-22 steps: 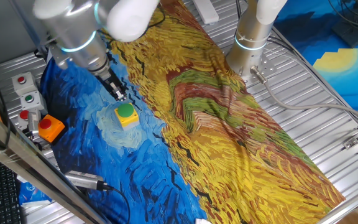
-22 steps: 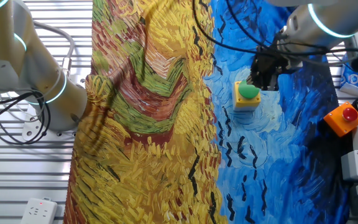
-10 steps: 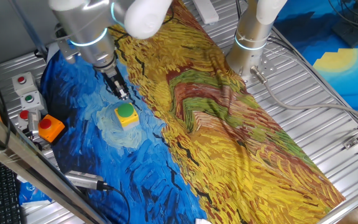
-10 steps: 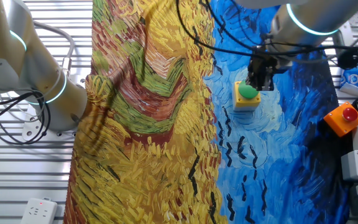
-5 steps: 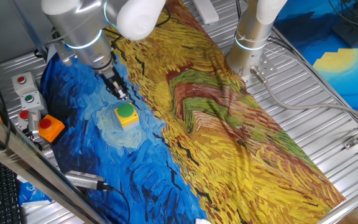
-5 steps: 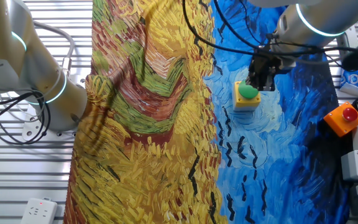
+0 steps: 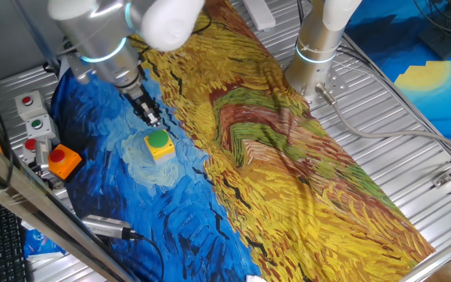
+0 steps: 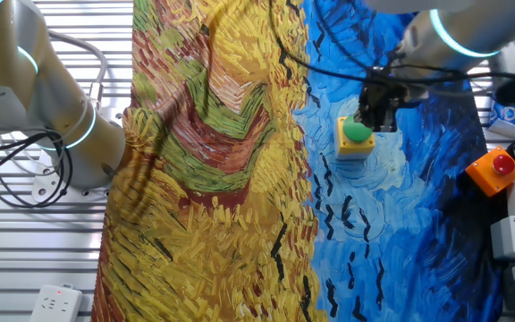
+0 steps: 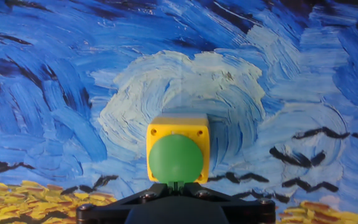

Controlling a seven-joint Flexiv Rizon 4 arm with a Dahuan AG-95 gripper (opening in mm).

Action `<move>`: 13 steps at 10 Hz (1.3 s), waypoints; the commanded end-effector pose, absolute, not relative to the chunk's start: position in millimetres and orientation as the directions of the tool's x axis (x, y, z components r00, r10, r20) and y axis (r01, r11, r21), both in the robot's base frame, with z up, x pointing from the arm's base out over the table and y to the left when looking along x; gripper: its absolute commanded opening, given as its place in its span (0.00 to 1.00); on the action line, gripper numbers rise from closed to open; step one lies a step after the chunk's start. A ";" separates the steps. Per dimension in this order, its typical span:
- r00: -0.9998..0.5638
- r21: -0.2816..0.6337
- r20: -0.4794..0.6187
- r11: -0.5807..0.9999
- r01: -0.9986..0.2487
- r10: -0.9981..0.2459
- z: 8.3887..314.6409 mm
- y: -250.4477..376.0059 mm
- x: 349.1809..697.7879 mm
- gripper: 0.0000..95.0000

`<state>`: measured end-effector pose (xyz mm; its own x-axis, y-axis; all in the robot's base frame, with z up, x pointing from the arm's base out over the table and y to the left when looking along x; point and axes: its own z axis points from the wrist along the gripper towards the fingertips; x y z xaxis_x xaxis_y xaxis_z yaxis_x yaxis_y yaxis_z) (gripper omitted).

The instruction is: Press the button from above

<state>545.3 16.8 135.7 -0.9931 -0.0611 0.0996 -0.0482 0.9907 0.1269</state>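
The button (image 7: 158,141) is a round green cap on a small yellow box, standing on the blue part of the painted cloth. It also shows in the other fixed view (image 8: 357,131) and low in the middle of the hand view (image 9: 176,157). My gripper (image 7: 152,118) hangs just above and behind the cap, pointing down; it also shows in the other fixed view (image 8: 370,120). In the hand view my gripper (image 9: 176,185) sits at the cap's near edge, with the fingertips meeting at a thin seam and nothing between them.
A red button on an orange box (image 7: 61,160) and grey boxes with small buttons (image 7: 34,125) stand at the table's edge beside the cloth. A second arm's base (image 7: 315,55) stands across the cloth. A metal cylinder (image 7: 108,227) lies near the front edge.
The upper arm has swung slightly left and back. The fingertips stay almost in the same place just above the green cap. The button has not moved.
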 end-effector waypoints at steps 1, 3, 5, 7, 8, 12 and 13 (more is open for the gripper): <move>-0.998 0.137 0.039 0.990 -0.039 -0.045 135.0 17.3 546.2 0.00; -0.996 0.140 0.070 0.989 -0.037 -0.047 135.0 17.3 546.2 0.00; -0.992 0.140 0.117 0.990 -0.035 -0.052 135.0 17.3 546.2 0.00; -0.989 0.140 0.141 0.990 -0.032 -0.052 134.8 17.3 546.2 0.00; -0.987 0.141 0.149 0.989 -0.034 -0.055 134.3 17.3 546.0 0.00; -0.997 0.140 0.050 0.988 -0.058 -0.065 132.0 17.1 537.7 0.00; -0.997 0.139 0.050 0.989 -0.056 -0.064 132.0 17.1 537.7 0.00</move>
